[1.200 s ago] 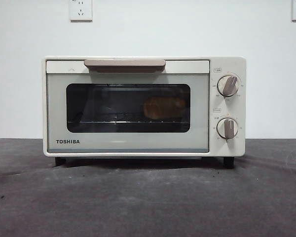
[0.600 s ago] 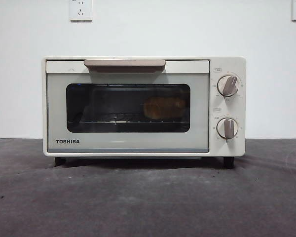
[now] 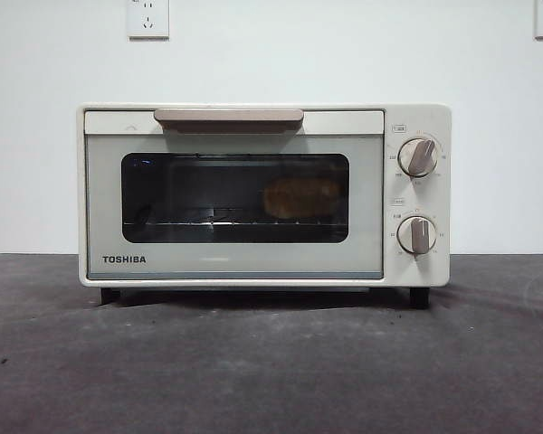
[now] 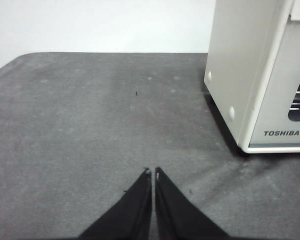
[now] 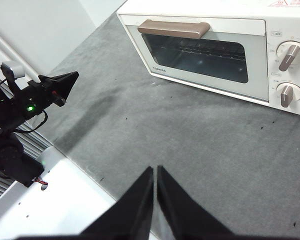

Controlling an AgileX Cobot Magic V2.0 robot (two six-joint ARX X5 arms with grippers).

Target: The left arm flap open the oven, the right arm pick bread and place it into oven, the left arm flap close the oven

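Observation:
The cream-white TOSHIBA oven (image 3: 253, 262) stands on the grey table with its door shut; it also shows in the left wrist view (image 4: 240, 75) and the right wrist view (image 5: 260, 85). The golden-brown bread (image 3: 300, 197) lies inside on the rack, seen through the dark glass, right of middle. My left gripper (image 4: 153, 173) is shut and empty, low over the table off the oven's left side. It also shows in the right wrist view (image 5: 60, 82). My right gripper (image 5: 155, 170) is shut and empty, high above the table in front of the oven.
The beige bar handle (image 3: 228, 117) runs along the door's top. Two beige knobs (image 3: 417, 157) sit on the oven's right panel. A white wall stands behind, with sockets (image 3: 147, 18). A white base plate (image 5: 55, 200) lies at the table's near edge.

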